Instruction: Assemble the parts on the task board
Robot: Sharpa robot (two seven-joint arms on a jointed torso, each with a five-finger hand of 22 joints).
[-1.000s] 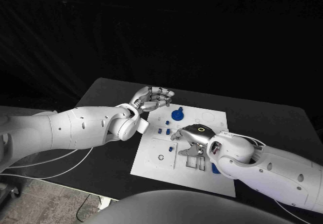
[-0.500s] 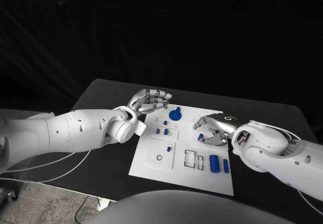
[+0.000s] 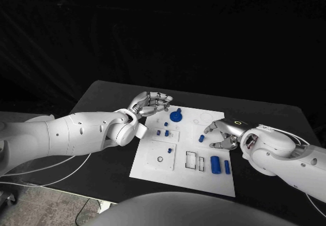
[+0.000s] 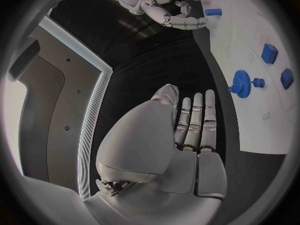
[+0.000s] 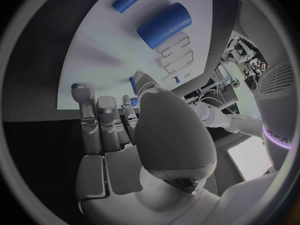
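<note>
The white task board (image 3: 182,181) lies in the middle of the black table. A blue gear (image 3: 176,116) stands near its far edge, with small blue pieces (image 3: 163,133) just in front of it. One small blue piece (image 3: 201,138) lies beside my right hand (image 3: 223,133), which hovers at the board's right edge with fingers apart and nothing in them. Two blue cylinders (image 3: 216,165) lie side by side near the board's right front, and the right wrist view has them as the cylinders (image 5: 164,25). My left hand (image 3: 150,102) hangs off the board's far left corner, fingers loosely spread and empty; the gear (image 4: 240,82) is beside it.
Rectangular recesses (image 3: 191,161) sit left of the cylinders, and a round hole (image 3: 160,159) lies in a square panel near the board's left side. Bare black table (image 3: 101,96) lies around the board on all sides.
My right hand has drawn back from the board's middle to its right edge, uncovering the two cylinders and leaving a small blue piece on the board. My left hand has hardly moved.
</note>
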